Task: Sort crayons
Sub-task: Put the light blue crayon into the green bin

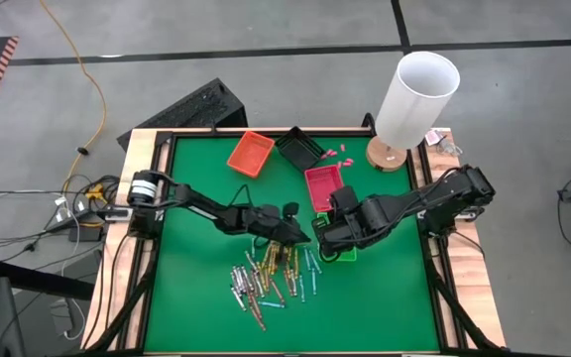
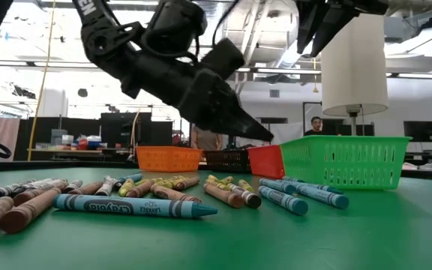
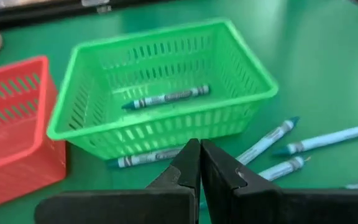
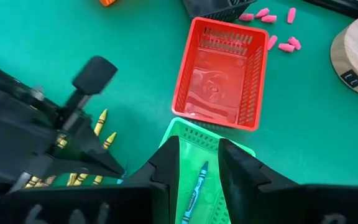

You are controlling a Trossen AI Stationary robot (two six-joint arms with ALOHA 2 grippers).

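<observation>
While most crayons are seen from above lying loose in a scatter of thin paper-wrapped crayons on the green tabletop, the left pincer and right pincer are crowded together at the green slotted plastic basket; a collision between them could be caused by any careless move.

At tabletop level, the left pincer is seen pointing at the basket, with blue crayons lying just before it; these could be knocked aside.

From the left wrist, its fingers are seen pressed together, holding nothing, and one blue crayon lies inside the basket.

From the right wrist, the right pincer is seen above the basket with fingers apart and nothing between them; the red slotted plastic basket just beside could be nudged.
</observation>
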